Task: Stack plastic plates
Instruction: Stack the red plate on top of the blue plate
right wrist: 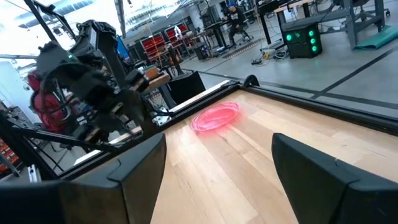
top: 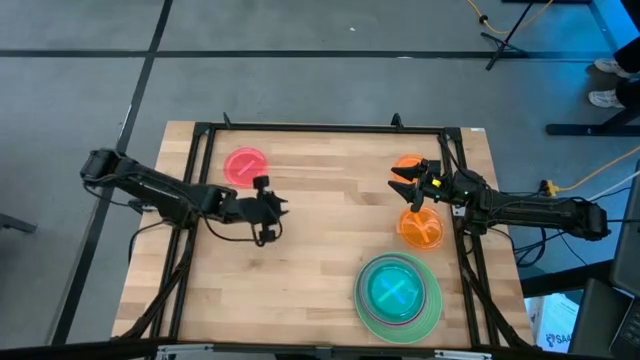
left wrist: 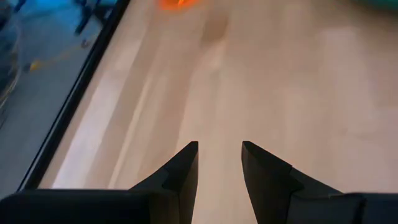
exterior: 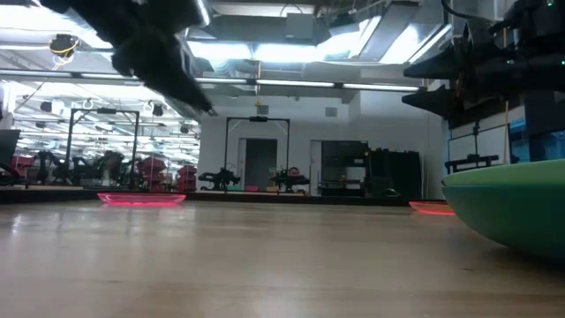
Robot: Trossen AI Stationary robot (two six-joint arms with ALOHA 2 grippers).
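A translucent pink plate (top: 245,165) lies flat near the table's far left, also seen in the right wrist view (right wrist: 216,116) and the low view (exterior: 141,199). One small orange plate (top: 420,229) lies at the right side. A second orange plate (top: 407,160) lies farther back, partly hidden by my right gripper (top: 403,183), which hovers open high above the table. A stack of larger plates (top: 398,292) with a teal one on top rests near the front right edge. My left gripper (top: 283,208) hangs open above bare wood at the table's middle (left wrist: 219,155).
A black frame (top: 320,128) runs along the table's far edge and sides. Bare wood lies between the two arms and along the near left. In the low view the green stack (exterior: 512,208) fills the right foreground.
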